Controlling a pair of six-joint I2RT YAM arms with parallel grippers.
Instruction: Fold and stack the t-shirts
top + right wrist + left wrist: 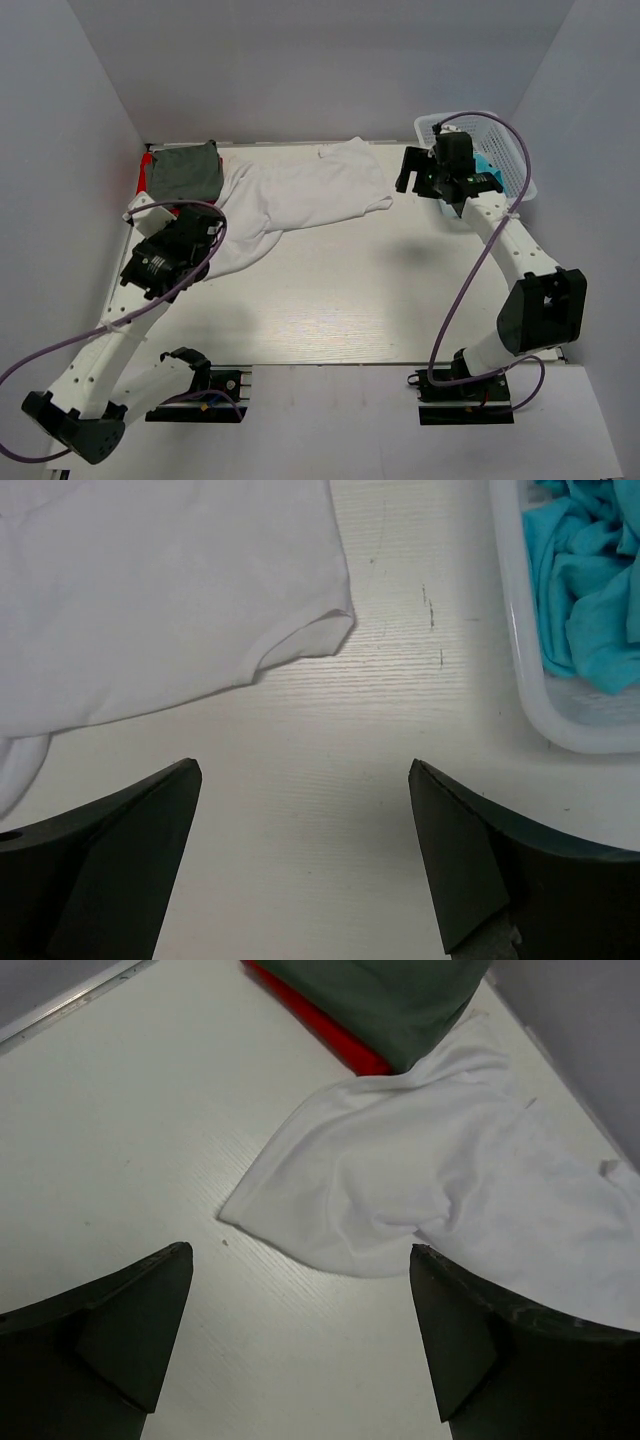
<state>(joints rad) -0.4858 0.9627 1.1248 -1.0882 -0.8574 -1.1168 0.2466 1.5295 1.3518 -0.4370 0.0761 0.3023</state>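
A white t-shirt (300, 195) lies spread and rumpled across the back of the table. A folded grey-green t-shirt (187, 170) lies on a red t-shirt (146, 168) in the back left corner. A turquoise t-shirt (487, 163) lies bunched in the basket. My left gripper (208, 230) is open and empty over the white shirt's near left edge (430, 1190); its fingertips (300, 1252) hang above bare table. My right gripper (408, 172) is open and empty just right of the white shirt's sleeve (300, 640), over bare table (305, 765).
A white lattice basket (440, 121) stands at the back right; its wall (520, 650) and the turquoise shirt (590, 590) show in the right wrist view. The grey-green (400, 1000) and red (320, 1025) shirts show in the left wrist view. Grey walls enclose the table.
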